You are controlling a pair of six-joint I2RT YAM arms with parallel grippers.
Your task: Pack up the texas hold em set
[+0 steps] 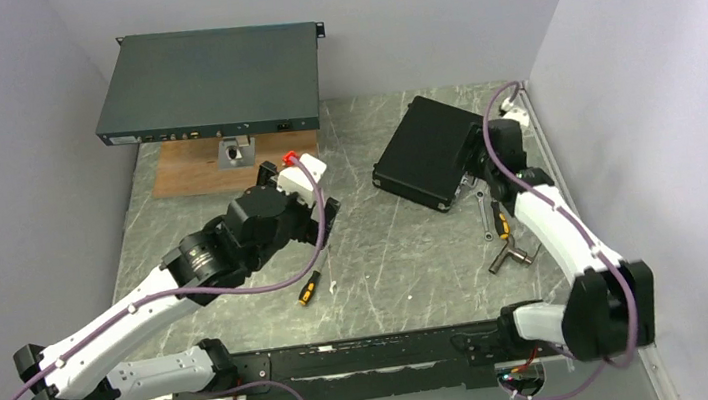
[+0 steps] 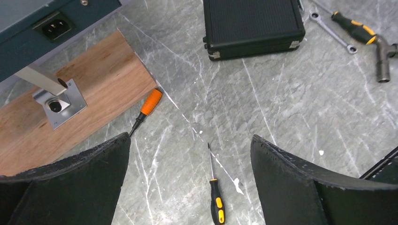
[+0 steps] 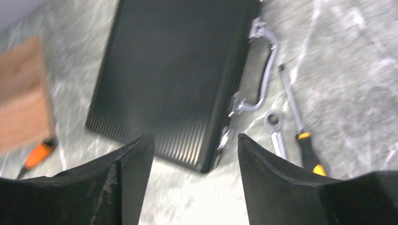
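Note:
The texas hold em set shows only as a small black ribbed case [image 1: 430,151], lid shut, lying flat at the back right of the table. It has metal corners [image 2: 251,23] and a metal handle on its right edge [image 3: 173,70]. My right gripper [image 3: 195,137] hovers just in front of the case's near corner, jaws apart with nothing between them; from above it sits by the case's right side [image 1: 486,160]. My left gripper [image 2: 190,138] stands wide open over bare table, left of the case, holding nothing.
A black-and-yellow screwdriver [image 2: 216,201] lies under the left gripper, and an orange one [image 2: 150,103] by the wooden board [image 1: 195,168]. A wrench [image 2: 331,30], another screwdriver [image 2: 354,28] and a T-shaped metal tool [image 2: 382,58] lie right of the case. The dark-green rack unit [image 1: 211,80] fills the back left.

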